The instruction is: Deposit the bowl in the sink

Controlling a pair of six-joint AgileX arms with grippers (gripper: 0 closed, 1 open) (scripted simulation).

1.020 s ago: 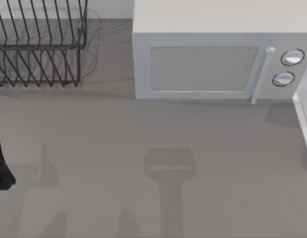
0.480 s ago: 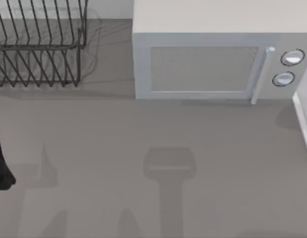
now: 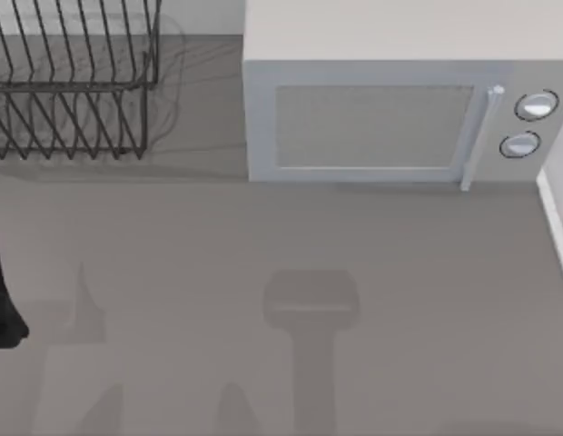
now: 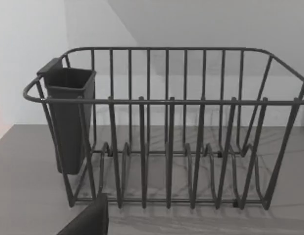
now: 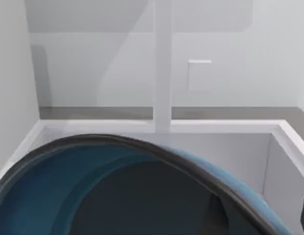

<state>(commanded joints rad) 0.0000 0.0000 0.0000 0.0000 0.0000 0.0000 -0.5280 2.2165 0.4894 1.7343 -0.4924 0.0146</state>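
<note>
Close under right gripper (over sink (image 5: 282,132)): bowl (image 5: 54,186).

A grey countertop (image 3: 263,245) carries a white microwave (image 3: 390,109) along its back edge, with a dark wire dish rack (image 3: 73,82) at the back left corner. Behind the rack stands a plain pale wall (image 4: 191,24), and soft shadows fall across the countertop's front edge.

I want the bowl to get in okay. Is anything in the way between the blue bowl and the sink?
Nothing visible blocks it. In the right wrist view the bowl sits close to the camera, right over the white sink, whose basin lies open beyond the bowl's rim. The tap post stands at the far edge, behind the basin, not in the path.
</note>
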